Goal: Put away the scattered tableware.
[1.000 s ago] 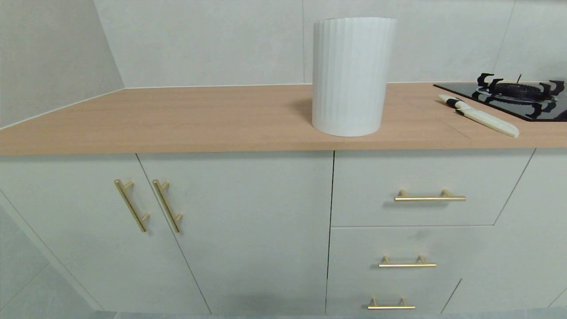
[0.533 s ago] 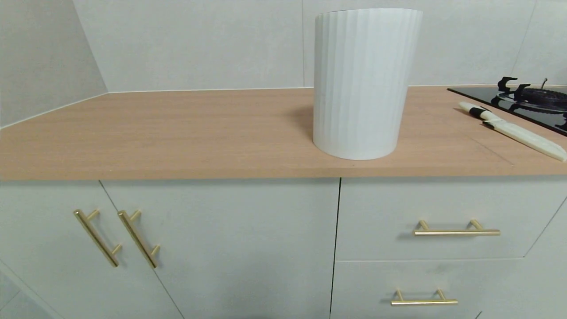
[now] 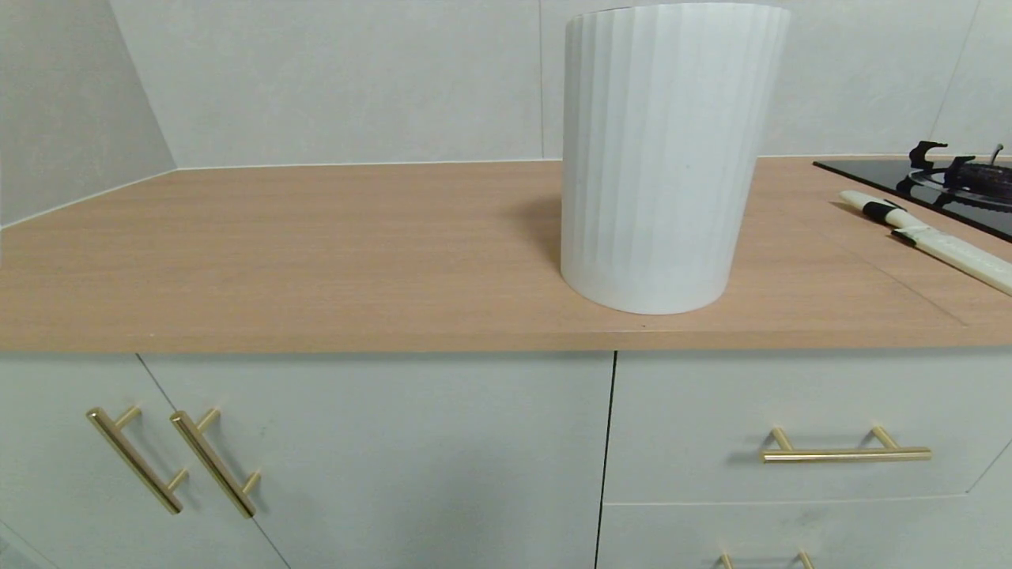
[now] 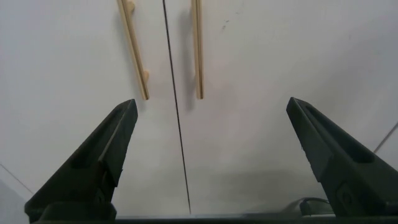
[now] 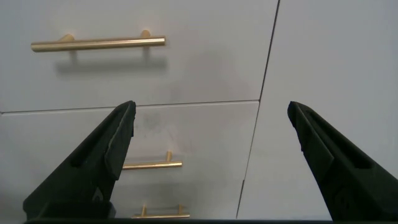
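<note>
A tall white ribbed container [image 3: 660, 158] stands near the front edge of the wooden countertop [image 3: 316, 253]. A white knife with a black band on its handle [image 3: 925, 239] lies on the counter to the right, beside the stove. My left gripper [image 4: 211, 109] is open, facing two cabinet doors with gold handles [image 4: 198, 46]. My right gripper [image 5: 211, 112] is open too, in front of the drawer fronts below the counter, with nothing between its fingers.
A black glass stove with a burner grate [image 3: 957, 178] sits at the far right. Grey tiled walls close the back and left. Below the counter are doors with gold bar handles [image 3: 209, 462] and drawers with a gold handle [image 3: 844, 452].
The head camera has moved closer to the counter, so the container and knife look bigger and lower in the picture. Nothing on the counter has moved.
</note>
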You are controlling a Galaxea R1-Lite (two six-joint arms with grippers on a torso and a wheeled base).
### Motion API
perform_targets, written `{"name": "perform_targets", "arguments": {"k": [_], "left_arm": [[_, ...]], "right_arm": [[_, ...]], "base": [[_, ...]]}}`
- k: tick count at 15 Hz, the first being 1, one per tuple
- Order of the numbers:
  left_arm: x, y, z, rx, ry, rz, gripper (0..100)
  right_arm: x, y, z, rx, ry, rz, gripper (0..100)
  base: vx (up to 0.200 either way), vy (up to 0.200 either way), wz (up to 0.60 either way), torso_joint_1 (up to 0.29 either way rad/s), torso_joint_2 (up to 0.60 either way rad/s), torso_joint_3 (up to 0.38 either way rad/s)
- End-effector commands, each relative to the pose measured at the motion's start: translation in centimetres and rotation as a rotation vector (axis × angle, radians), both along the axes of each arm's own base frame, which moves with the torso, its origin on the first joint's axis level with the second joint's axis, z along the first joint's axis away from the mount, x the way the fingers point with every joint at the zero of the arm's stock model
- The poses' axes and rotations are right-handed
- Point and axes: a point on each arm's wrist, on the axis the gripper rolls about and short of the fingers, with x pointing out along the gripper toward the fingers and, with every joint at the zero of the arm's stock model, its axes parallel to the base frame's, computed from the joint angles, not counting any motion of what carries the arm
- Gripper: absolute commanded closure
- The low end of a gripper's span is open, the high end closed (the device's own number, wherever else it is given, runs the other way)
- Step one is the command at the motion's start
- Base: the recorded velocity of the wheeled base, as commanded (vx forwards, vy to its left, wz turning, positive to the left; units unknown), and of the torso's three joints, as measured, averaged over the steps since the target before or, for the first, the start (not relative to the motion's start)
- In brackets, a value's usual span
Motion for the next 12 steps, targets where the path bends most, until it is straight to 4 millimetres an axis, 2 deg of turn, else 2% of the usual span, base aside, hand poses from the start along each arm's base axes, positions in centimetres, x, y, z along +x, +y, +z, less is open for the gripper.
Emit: {"name": "perform_targets", "arguments": {"k": [1, 4, 10, 12], "left_arm": [[0.0, 0.0, 0.0, 0.0, 0.0, 0.0, 0], [0.0, 0.0, 0.0, 0.0, 0.0, 0.0, 0], [0.0, 0.0, 0.0, 0.0, 0.0, 0.0, 0], [0.0, 0.0, 0.0, 0.0, 0.0, 0.0, 0]], "right_arm": [[0.01, 0.0, 0.0, 0.0, 0.001, -0.001, 0], [0.01, 0.0, 0.0, 0.0, 0.001, -0.001, 0], [0.01, 0.0, 0.0, 0.0, 0.001, -0.001, 0], [0.01, 0.0, 0.0, 0.0, 0.001, -0.001, 0]], "base": [[0.0, 0.0, 0.0, 0.0, 0.0, 0.0], [0.0, 0.0, 0.0, 0.0, 0.0, 0.0], [0.0, -0.2, 0.0, 0.002, 0.0, 0.005], [0.0, 0.0, 0.0, 0.0, 0.0, 0.0]]}}
